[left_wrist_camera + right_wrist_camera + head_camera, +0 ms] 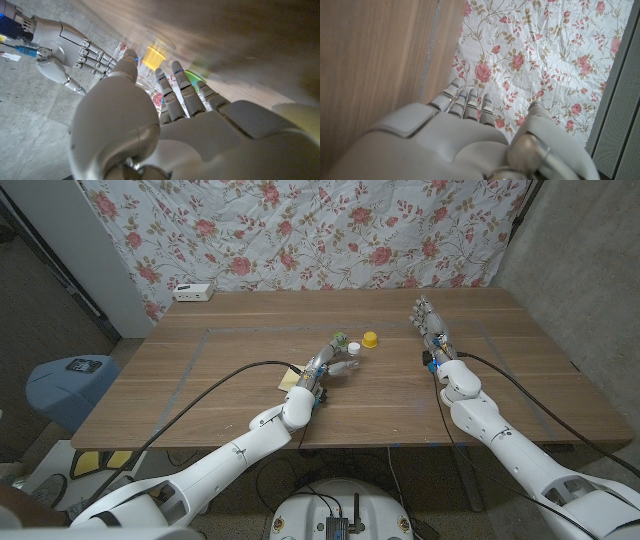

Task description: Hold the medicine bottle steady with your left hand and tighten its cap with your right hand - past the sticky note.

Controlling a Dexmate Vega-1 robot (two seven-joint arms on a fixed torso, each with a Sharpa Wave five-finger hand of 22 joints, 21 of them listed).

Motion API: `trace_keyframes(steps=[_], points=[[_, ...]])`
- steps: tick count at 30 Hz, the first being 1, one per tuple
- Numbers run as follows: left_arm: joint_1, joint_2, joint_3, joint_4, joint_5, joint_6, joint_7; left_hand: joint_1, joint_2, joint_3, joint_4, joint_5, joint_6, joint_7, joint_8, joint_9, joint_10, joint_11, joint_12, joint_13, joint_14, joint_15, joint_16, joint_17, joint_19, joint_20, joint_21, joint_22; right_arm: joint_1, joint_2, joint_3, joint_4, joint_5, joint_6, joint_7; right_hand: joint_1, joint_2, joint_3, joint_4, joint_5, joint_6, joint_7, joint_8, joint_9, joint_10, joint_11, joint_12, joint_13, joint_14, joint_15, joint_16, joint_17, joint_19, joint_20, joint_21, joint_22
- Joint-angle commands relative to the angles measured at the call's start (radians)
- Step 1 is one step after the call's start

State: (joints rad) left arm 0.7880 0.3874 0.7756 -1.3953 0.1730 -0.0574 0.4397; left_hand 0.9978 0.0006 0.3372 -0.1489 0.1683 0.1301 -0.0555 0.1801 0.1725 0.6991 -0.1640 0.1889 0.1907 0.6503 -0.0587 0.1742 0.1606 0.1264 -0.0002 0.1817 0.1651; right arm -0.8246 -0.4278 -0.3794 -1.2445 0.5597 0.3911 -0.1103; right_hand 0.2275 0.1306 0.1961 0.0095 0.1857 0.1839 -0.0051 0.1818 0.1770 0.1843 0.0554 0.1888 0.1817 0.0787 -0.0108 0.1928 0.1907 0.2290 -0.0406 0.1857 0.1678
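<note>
The medicine bottle (pixel 350 349) lies on its side at mid-table, clear-bodied, its white cap pointing away to the back. My left hand (pixel 322 367) reaches up to it with the fingers stretched out. In the left wrist view the thumb (pixel 129 60) and the fingers (pixel 176 80) stand on either side of the bottle, with a separate yellow thing (pixel 153 56) beyond them; no firm grip shows. A yellow sticky note (pixel 293 380) lies under the left wrist. My right hand (pixel 431 328) stands apart on the right, fingers straight, holding nothing.
A small green round thing (pixel 340 337) sits just behind the bottle. A white device (pixel 192 291) lies at the table's back left edge. A floral cloth (pixel 330 230) hangs behind the table, and a blue bin (pixel 68 385) stands off its left side.
</note>
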Motion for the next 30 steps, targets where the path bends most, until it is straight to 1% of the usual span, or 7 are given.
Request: trace_keyframes(steps=[1, 11, 14, 23, 25, 27, 30], points=[[0.010, 0.003, 0.002, -0.010, 0.005, 0.006, 0.010, 0.007, 0.004, -0.006, 0.001, 0.008, 0.003, -0.010, 0.007, 0.003, -0.004, -0.003, 0.004, 0.001, -0.005, -0.139, 0.004, 0.002, -0.002, -0.002, 0.002, 0.002, -0.008, 0.004, 0.002, 0.000, -0.002, 0.007, -0.010, -0.001, 0.001, 0.006, -0.001, 0.008, 0.011, -0.001, 0.009, 0.000, 0.012, -0.006, 0.006, 0.000, 0.010, -0.003, 0.006, 0.001, 0.008, -0.036, 0.004, -0.001], [0.018, 0.008, 0.004, -0.019, 0.007, 0.003, 0.009, 0.007, 0.002, -0.010, 0.001, 0.008, 0.008, -0.018, 0.008, 0.003, -0.009, -0.004, 0.004, 0.001, -0.010, -0.139, 0.002, 0.002, -0.003, 0.000, 0.002, 0.002, -0.029, -0.004, 0.005, -0.027, -0.007, 0.008, -0.025, -0.001, 0.001, 0.008, -0.002, 0.008, 0.015, -0.002, 0.010, 0.000, 0.016, -0.010, 0.007, 0.000, 0.014, -0.001, 0.007, 0.001, 0.010, -0.036, 0.005, -0.001], [0.022, 0.011, 0.003, -0.024, 0.009, -0.001, 0.011, 0.005, 0.001, -0.013, 0.002, 0.007, 0.008, -0.032, 0.008, 0.003, -0.015, -0.006, 0.002, 0.001, -0.015, -0.138, 0.001, 0.002, -0.004, 0.002, 0.002, 0.002, -0.036, -0.006, 0.007, -0.035, -0.009, 0.008, -0.030, -0.001, 0.001, 0.009, -0.003, 0.008, 0.016, -0.003, 0.010, 0.000, 0.017, -0.009, 0.007, 0.000, 0.015, -0.003, 0.007, 0.001, 0.010, -0.035, 0.004, -0.001], [0.039, 0.021, 0.000, -0.046, 0.011, 0.007, 0.011, -0.007, -0.009, -0.027, 0.006, 0.007, 0.005, -0.052, 0.006, 0.003, -0.039, -0.007, -0.003, 0.001, -0.037, -0.128, -0.002, 0.002, -0.006, 0.004, 0.002, 0.002, -0.060, -0.015, 0.010, -0.066, -0.013, 0.002, -0.045, -0.002, 0.001, 0.012, -0.004, 0.008, 0.024, -0.007, 0.011, 0.000, 0.018, -0.009, 0.006, 0.000, 0.016, -0.001, 0.007, 0.001, 0.011, -0.031, 0.004, -0.001], [0.043, 0.023, -0.002, -0.052, 0.009, 0.013, 0.010, -0.013, -0.014, -0.033, 0.007, 0.007, 0.004, -0.056, 0.005, 0.003, -0.045, -0.002, -0.003, 0.001, -0.046, -0.120, -0.004, 0.002, -0.007, 0.004, 0.002, 0.002, -0.066, -0.017, 0.011, -0.072, -0.012, 0.002, -0.047, -0.002, 0.001, 0.012, -0.004, 0.008, 0.024, -0.008, 0.011, 0.000, 0.018, -0.009, 0.006, 0.000, 0.016, 0.000, 0.006, 0.001, 0.011, -0.031, 0.004, -0.001], [0.046, 0.024, -0.004, -0.054, 0.009, 0.012, 0.011, -0.017, -0.017, -0.037, 0.009, 0.008, -0.003, -0.066, 0.003, 0.003, -0.051, -0.004, -0.004, 0.001, -0.051, -0.119, -0.003, 0.002, -0.008, 0.004, 0.001, 0.002, -0.070, -0.018, 0.012, -0.077, -0.013, 0.001, -0.049, -0.002, 0.001, 0.013, -0.004, 0.008, 0.025, -0.010, 0.011, 0.000, 0.017, -0.010, 0.006, 0.000, 0.017, 0.001, 0.006, 0.001, 0.011, -0.029, 0.004, -0.001], [0.049, 0.026, -0.006, -0.056, 0.010, 0.013, 0.014, -0.030, -0.023, -0.049, 0.013, 0.011, -0.007, -0.073, 0.003, 0.003, -0.072, -0.003, -0.006, 0.001, -0.087, -0.105, -0.008, 0.003, -0.014, 0.009, 0.000, 0.002, -0.075, -0.020, 0.012, -0.083, -0.013, -0.003, -0.052, -0.002, 0.001, 0.014, -0.005, 0.008, 0.025, -0.013, 0.011, 0.000, 0.018, -0.010, 0.006, 0.000, 0.016, 0.002, 0.006, 0.001, 0.010, -0.027, 0.004, -0.001]])
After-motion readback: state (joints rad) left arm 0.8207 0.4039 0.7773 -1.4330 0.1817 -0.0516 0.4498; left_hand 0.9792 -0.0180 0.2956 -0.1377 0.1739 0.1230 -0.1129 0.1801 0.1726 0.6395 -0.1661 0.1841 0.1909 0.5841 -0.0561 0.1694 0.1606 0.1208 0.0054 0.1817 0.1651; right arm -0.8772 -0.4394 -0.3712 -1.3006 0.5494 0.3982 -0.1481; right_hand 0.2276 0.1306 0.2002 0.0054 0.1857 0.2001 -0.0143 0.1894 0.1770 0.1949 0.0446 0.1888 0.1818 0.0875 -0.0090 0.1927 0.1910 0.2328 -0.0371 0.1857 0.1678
